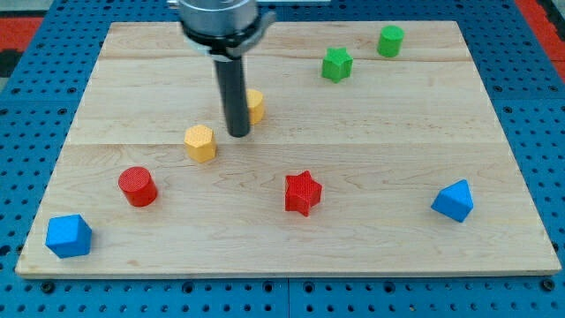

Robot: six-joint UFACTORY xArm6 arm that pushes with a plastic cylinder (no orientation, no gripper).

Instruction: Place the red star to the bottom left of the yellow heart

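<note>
Tip [238, 133] on wooden worktop [397, 141], between yellow plastic heart [255, 103] and yellow hexagonal block [200, 142]; red plastic star [303, 193] nearer bottom edge. No hand fitted.

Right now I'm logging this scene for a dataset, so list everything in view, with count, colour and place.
star: 1, red, centre, toward the bottom
heart: 1, yellow, partly hidden behind the rod
hexagonal block: 1, yellow, left of the tip
cylinder: 1, red, lower left
star: 1, green, upper right
cylinder: 1, green, top right
block: 1, blue, bottom-left corner
block: 1, blue, lower right
board: 1, pale wood
my tip: dark rod, between the yellow blocks
</note>
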